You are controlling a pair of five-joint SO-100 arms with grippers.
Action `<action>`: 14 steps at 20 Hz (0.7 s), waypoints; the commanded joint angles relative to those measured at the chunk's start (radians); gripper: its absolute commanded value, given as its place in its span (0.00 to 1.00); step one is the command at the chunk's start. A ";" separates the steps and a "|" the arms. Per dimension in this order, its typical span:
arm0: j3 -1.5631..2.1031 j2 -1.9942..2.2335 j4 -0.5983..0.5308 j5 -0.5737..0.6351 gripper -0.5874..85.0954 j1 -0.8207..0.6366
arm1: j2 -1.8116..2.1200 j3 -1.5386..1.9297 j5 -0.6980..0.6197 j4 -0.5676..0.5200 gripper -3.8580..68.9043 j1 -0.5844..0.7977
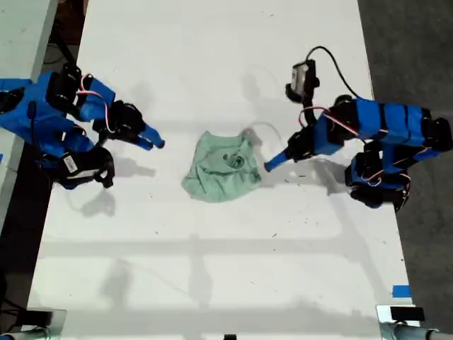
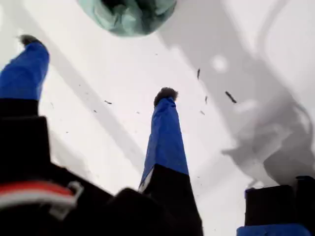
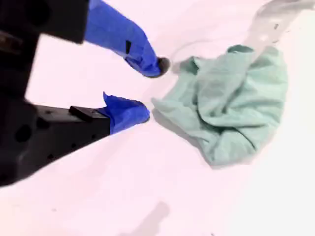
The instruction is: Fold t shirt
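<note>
The crumpled t shirt [image 1: 222, 167] lies unfolded; my second end effector [image 3: 147, 88], open and empty, next must pinch its near edge

My two arms are built of bright blue plastic shells joined by black servo blocks. Red and white wires loop loosely between the joints on both. My first gripper [image 2: 96, 69] has two long blue fingers [image 2: 165, 142] with dark, worn tips, set in a black base with a red-and-white band. My second gripper [image 3: 147, 88] has shorter blue fingers, one dark-tipped, on a black body. At the exterior view's right, a black cable arcs to a small black-and-white camera module [image 1: 304, 76].
</note>
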 commanded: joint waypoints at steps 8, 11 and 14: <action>0.813 0.543 -0.368 -0.249 0.00 0.193 | 1.262 1.207 0.187 -0.262 0.11 -0.416; 1.175 0.988 -0.489 -0.256 0.00 0.218 | 1.253 1.321 0.179 -0.282 0.12 -0.468; 1.384 1.239 -0.529 -0.219 0.00 0.276 | 1.258 1.322 -0.311 -0.281 0.12 -0.433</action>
